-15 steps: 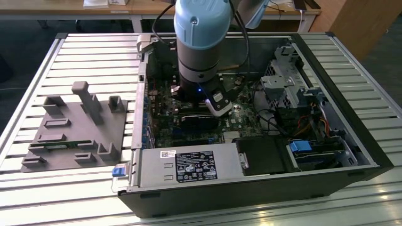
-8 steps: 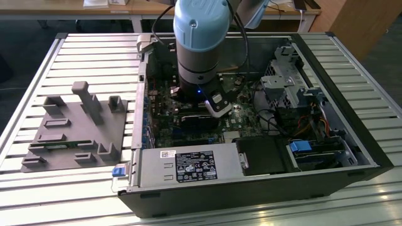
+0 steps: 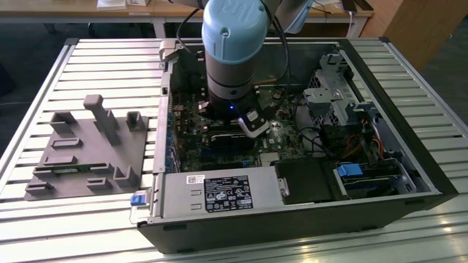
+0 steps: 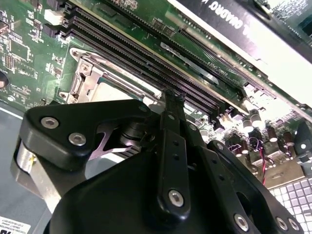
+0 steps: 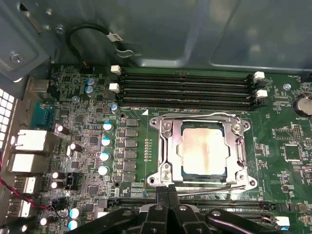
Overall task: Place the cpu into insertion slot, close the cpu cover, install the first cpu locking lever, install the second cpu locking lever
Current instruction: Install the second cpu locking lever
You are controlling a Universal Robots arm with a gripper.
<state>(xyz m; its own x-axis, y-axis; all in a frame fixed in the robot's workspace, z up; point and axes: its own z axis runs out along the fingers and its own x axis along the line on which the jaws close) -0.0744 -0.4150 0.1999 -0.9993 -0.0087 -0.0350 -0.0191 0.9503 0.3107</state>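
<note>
Cpu sits in insertion slot, cpu cover down; my tool clenched beside its edge.

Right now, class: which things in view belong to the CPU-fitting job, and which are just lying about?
Job:
- cpu, seated in insertion slot
- cpu cover, closed
- end effector, at the socket's edge

Lying about:
- grey fixture tray
- power supply
- memory slots

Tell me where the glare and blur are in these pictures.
In the exterior view, window light glares off the slatted table. In the second wrist view, the black gripper looms close and soft, with a washed-out white patch behind it. In the first wrist view, the cpu carries a dull streaky sheen.
</note>
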